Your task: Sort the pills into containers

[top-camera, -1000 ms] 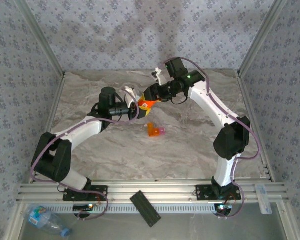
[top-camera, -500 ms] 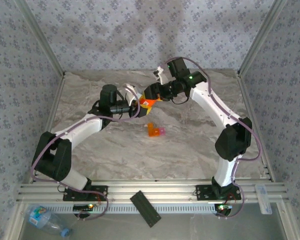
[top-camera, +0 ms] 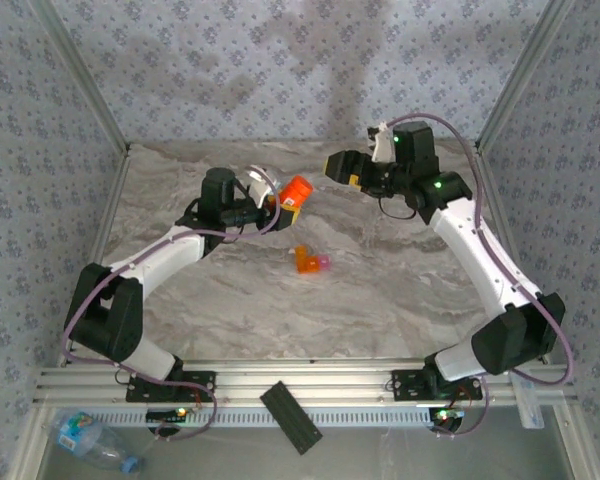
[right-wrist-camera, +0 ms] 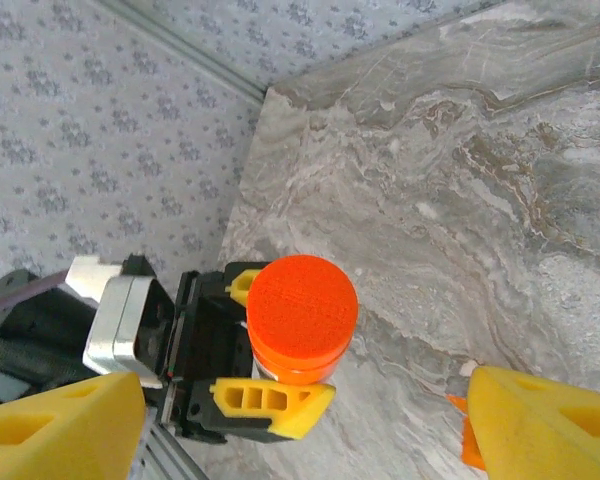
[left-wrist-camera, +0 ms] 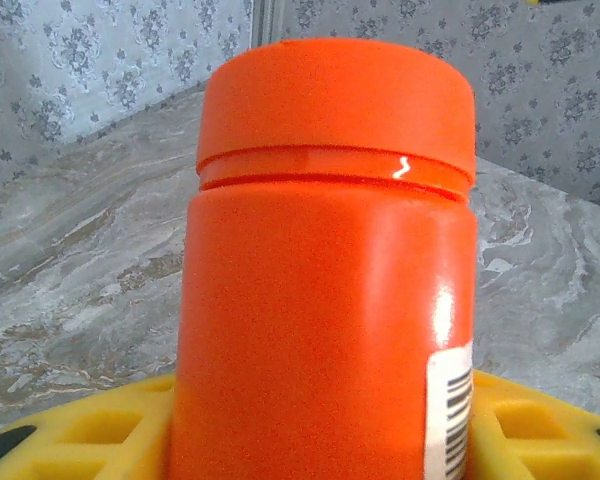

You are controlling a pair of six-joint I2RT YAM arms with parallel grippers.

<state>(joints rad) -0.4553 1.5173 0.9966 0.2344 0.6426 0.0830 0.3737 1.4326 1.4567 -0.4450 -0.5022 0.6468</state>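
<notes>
Left hand is pinching capped orange cylindrical plastic pill bottle low down, right hand is hanging spread upper-centre, so bottle is held by left hand alone above marbled desk.

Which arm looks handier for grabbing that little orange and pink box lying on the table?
Probably the right. The right end effector hangs open and empty, while the left end effector is clamped on the orange pill bottle, so it is busy. The box lies between both arms.
</notes>
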